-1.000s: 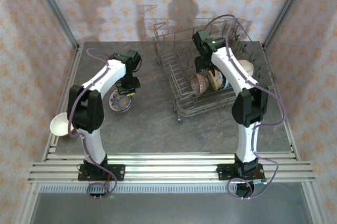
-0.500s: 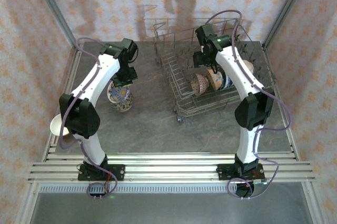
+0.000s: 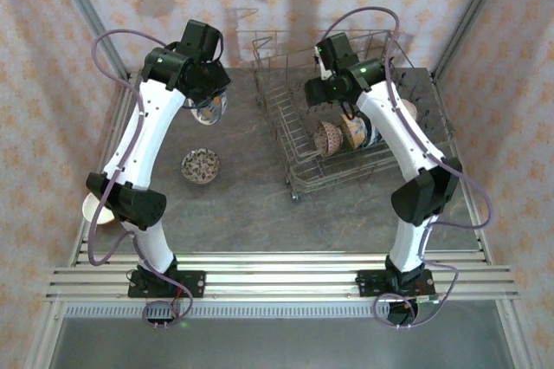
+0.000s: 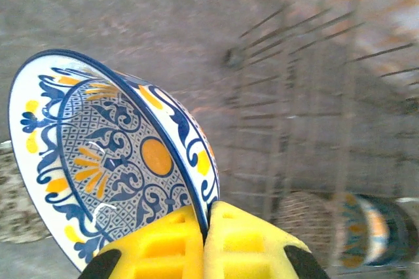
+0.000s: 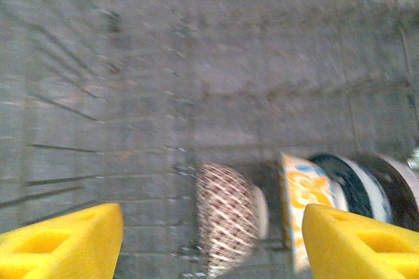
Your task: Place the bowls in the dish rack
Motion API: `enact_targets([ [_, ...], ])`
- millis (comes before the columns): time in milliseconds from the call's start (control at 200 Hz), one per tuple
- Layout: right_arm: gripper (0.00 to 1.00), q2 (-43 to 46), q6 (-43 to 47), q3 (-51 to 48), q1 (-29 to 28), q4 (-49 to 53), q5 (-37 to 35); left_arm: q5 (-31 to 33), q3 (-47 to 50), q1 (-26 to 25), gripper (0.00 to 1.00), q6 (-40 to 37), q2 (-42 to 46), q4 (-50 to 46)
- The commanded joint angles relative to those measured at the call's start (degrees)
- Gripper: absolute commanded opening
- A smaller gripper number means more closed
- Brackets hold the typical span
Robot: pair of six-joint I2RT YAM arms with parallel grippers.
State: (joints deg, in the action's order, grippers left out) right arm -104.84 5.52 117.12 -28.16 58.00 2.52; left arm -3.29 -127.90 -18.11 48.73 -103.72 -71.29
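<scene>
While the left arm has risen since half a second ago, we see the left gripper (image 4: pixel 206 225) still pressing its yellow pads (image 4: pixel 160 246) on the rim of the blue-and-yellow bowl (image 4: pixel 111 161). The bowl is held tilted on edge with its painted inside facing the wrist camera. Half a second ago that bowl hung low, just over the speckled bowl (image 3: pixel 201 165). Now we find it in the air near the far left corner of the dish rack (image 3: pixel 346 139), well apart from the speckled bowl, which lies by itself on the table (image 3: pixel 251 200).

A cream bowl (image 3: pixel 96 207) sits at the table's left edge, partly behind the left arm's elbow, where it was before.

We also note that the right arm has lifted. A second ago it reached down among the racked bowls. Now the right gripper (image 5: pixel 209 243) hovers above the left part of the rack, its pads (image 5: pixel 65 240) spread wide and holding nothing.

Below it, standing on edge in the rack, we make out a brown lattice bowl (image 5: pixel 226 226). Just beside that is an orange-and-white bowl (image 5: pixel 304 194), then a dark blue bowl (image 5: pixel 347 187). All three are blurred in the wrist view.
</scene>
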Motion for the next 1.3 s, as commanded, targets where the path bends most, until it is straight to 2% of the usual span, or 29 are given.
enact_targets([
  [0,0.72,4.6,2.9,-2.7,-4.1,-8.0,4.0,4.1,-1.3,-1.5,0.00,7.9,1.1,8.2],
  [110,0.72,6.0,3.0,-5.0,-7.5,-13.9,5.4,5.2,-1.1,-2.6,0.00,12.2,1.2,14.6],
  [325,0.70,6.0,-2.7,-9.0,-10.7,-27.3,9.3,3.6,-4.7,-3.9,0.00,17.7,-1.9,18.8],
  [475,0.70,4.3,-3.1,-10.6,-13.6,-34.3,7.3,2.6,-7.5,-4.2,0.00,19.1,-4.0,19.1],
  [631,0.69,2.5,-3.5,-12.4,-14.2,-41.5,4.4,1.5,-10.3,-4.5,0.00,19.5,-5.2,18.5],
  [696,0.67,1.0,-3.6,-11.8,-14.4,-42.6,0.3,1.3,-11.2,-4.7,0.00,19.6,-6.0,18.3],
  [846,0.57,-2.5,-4.0,-10.4,-14.8,-44.2,-9.4,1.0,-11.9,-4.7,0.00,19.8,-7.0,17.9],
  [1156,0.38,-3.0,-1.8,-16.1,-16.8,-58.7,-19.2,-0.6,-11.7,-4.7,0.00,20.1,-7.3,17.6],
  [1236,0.30,-2.2,-0.9,-18.0,-17.6,-62.3,-21.4,-0.7,-11.7,-4.7,0.00,19.7,-7.3,17.5],
  [1296,0.20,-1.9,-1.1,-18.3,-17.9,-62.9,-24.1,-1.0,-11.3,-4.5,0.00,19.5,-7.2,17.5],
])
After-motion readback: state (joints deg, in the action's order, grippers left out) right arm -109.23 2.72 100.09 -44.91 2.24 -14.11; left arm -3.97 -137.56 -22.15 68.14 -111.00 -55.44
